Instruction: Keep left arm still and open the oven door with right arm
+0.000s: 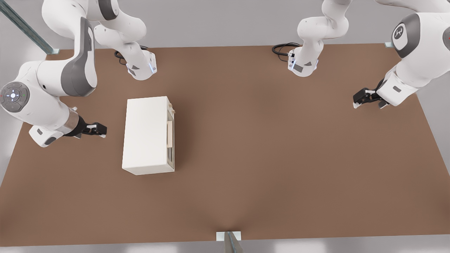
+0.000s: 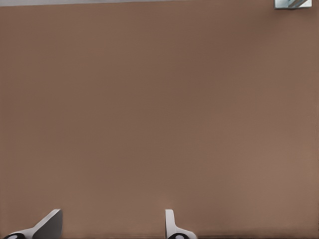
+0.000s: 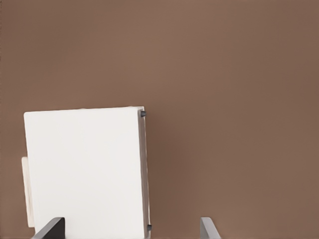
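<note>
The oven [image 1: 148, 135] sat on the worktop [image 1: 281, 168] at the front view's left, door shut. The end effector [image 1: 95, 130] hovered behind it, fingers apart, empty. Approach step judged in hand; next move requires reaching round to the door handle [image 1: 169, 133].

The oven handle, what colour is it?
Pale beige, a little darker than the cream-white oven. The handle shows best in the front view; the gripper hovers behind the oven.

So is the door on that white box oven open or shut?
Shut. The white box-shaped oven has its door with the pale handle lying flat against its front, and the right arm's open gripper hangs behind the oven, not touching it.
</note>
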Motion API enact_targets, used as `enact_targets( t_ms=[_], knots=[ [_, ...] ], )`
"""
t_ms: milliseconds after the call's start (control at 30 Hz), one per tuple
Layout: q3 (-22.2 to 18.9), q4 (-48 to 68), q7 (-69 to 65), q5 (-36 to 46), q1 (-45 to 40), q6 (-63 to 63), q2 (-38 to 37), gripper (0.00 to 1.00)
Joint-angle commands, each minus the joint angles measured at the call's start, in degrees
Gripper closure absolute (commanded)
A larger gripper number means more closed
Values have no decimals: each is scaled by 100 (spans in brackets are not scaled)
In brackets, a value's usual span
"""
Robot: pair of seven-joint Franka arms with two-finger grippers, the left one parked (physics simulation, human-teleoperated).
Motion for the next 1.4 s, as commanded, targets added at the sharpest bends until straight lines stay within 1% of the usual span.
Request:
enact_targets(
  t_ms=[0,33,67,100,133,167,200,267,300,367,400,467,533,567,667,867,1100,1367],
  knots=[
    [-17,14,61,80,3,-77,0,0],
    [114,-3,60,-25,3,-182,0,0],
    [562,-249,69,-586,20,-227,139,0],
    [695,-48,639,-719,363,-446,553,40],
    [695,119,1606,-754,793,-684,878,79],
    [677,655,1905,-913,1127,-894,1388,79],
    [651,919,2442,-957,1444,-904,1722,79],
    [563,937,2320,-1185,1594,-930,1889,79],
    [633,937,2293,-1642,1734,-1009,1854,79],
    [633,972,2424,-2459,2095,-1220,1924,79],
    [642,981,2758,-2425,2112,-1246,1907,79],
    [633,1042,3329,-2433,2472,-1282,1951,79],
    [633,1095,4059,-2468,2631,-1290,2381,79],
    [625,1165,4068,-2503,2657,-1290,2574,79],
    [633,1253,4033,-2776,2851,-1308,2768,79],
    [642,1174,4015,-3031,2877,-1273,2935,79],
    [651,1042,4033,-3040,2982,-1299,3129,79],
    [651,902,4024,-3040,3018,-1299,3146,79]
  ],
)
